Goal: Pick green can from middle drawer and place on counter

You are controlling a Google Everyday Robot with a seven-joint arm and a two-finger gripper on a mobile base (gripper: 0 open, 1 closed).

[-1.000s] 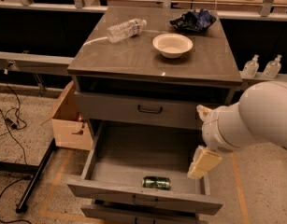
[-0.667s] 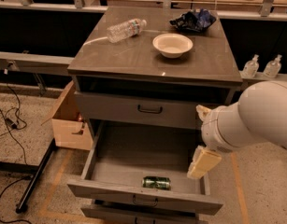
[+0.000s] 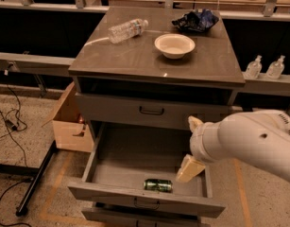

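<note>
The green can [image 3: 157, 185] lies on its side inside the open middle drawer [image 3: 135, 198], close behind the drawer's front wall and a little right of centre. My gripper [image 3: 189, 168] hangs at the end of the white arm, over the right part of the drawer. It is just right of the can, slightly above it and apart from it, and holds nothing. The counter [image 3: 135, 56] is the grey-brown top of the cabinet, above the closed top drawer [image 3: 151, 110].
On the counter lie a clear water bottle [image 3: 127, 30], a white bowl [image 3: 174, 45] and a crumpled blue bag [image 3: 195, 20]. A cardboard box [image 3: 69, 124] stands left of the cabinet, with a black stand leg [image 3: 38, 176] and cables on the floor. A workbench runs behind.
My arm and gripper have shifted slightly left and down, closer to the can. The can and the drawer have not moved.
</note>
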